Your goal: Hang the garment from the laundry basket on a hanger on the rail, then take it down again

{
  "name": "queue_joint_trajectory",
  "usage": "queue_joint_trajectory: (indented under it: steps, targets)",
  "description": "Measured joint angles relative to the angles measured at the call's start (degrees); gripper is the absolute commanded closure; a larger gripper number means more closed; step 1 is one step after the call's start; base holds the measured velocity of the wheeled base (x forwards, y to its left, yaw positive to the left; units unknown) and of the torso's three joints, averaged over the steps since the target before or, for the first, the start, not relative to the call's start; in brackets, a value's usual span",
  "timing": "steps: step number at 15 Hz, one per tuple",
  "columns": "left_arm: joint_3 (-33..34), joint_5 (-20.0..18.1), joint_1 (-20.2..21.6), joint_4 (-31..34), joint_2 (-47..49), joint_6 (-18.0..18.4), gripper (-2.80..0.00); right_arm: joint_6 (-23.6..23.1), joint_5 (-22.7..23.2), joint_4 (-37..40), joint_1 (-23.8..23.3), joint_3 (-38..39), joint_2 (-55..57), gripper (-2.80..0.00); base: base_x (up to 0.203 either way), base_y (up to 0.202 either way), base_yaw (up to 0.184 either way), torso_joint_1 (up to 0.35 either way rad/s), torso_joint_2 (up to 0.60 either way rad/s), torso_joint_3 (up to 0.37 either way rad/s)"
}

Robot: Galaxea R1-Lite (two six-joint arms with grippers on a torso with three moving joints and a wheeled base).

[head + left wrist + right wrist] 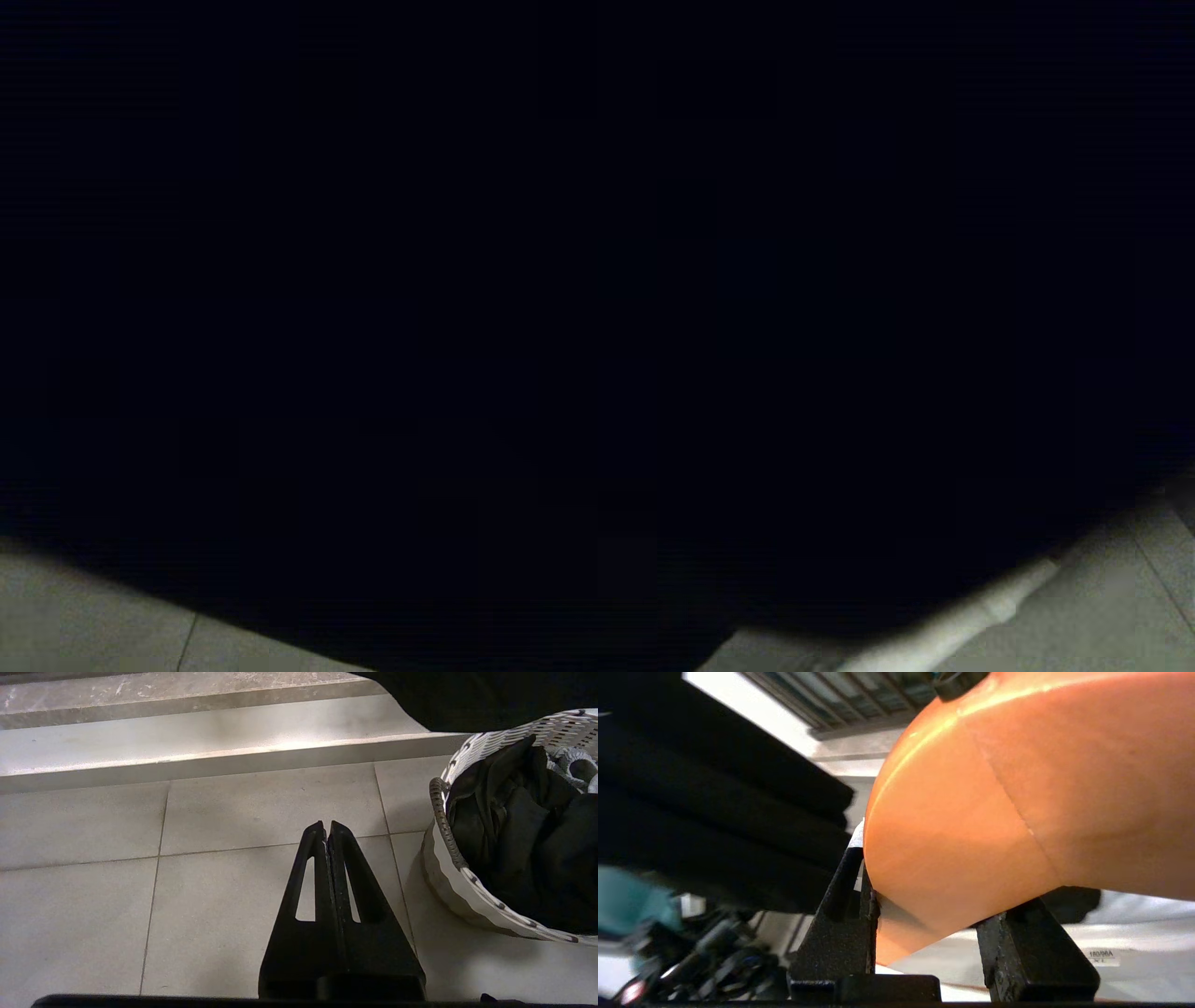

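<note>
Dark cloth [560,280] blacks out your head view | right gripper [924,914] clamps orange hanger [994,802], frame centre | left gripper [327,833] closed, idle | laundry basket [448,882] right edge, holding dark clothes | risk: blind, you snag fabric.

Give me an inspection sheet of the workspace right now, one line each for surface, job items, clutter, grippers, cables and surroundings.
Surface: pale tiled floor with a raised step behind it.
Job's things: laundry basket on the floor, filled with dark clothes; orange hanger; a white garment with a size label behind it. Rail: nothing seen.
Clutter: a jumble of dark items and something teal in the right wrist view.
Grippers: left gripper shut, empty, above the floor beside the basket; right gripper clamped on the hanger.
Cables: nothing seen.
Surroundings: head view almost wholly blocked by something dark.
</note>
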Motion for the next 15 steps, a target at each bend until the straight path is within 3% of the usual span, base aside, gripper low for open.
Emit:
queue_joint_trajectory:
  steps: [5, 9, 12, 15]
  targets:
    - [0.00, 0.00, 0.00, 0.00, 0.00, 0.00, 0.00, 0.01, 8.33, 0.25, 0.00, 0.33, -2.72, 0.00, 0.000, 0.000, 0.000, 0.000, 0.00, 0.000]
    - [0.00, 0.00, 0.00, 0.00, 0.00, -0.01, 0.00, -0.09, 18.89, 1.91, 0.05, -0.35, -3.98, 0.00, 0.000, 0.000, 0.000, 0.000, 0.00, 0.000]
    - [0.00, 0.03, 0.00, 0.00, 0.00, 0.00, 0.00, -0.48, 24.37, 3.28, 0.05, -1.00, -4.20, 0.00, 0.000, 0.000, 0.000, 0.000, 0.00, 0.000]
    - [0.00, -0.02, 0.00, 0.00, 0.00, 0.00, 0.00, -2.71, 25.78, 3.34, 0.00, -1.10, -4.09, 0.00, 0.000, 0.000, 0.000, 0.000, 0.00, 0.000]
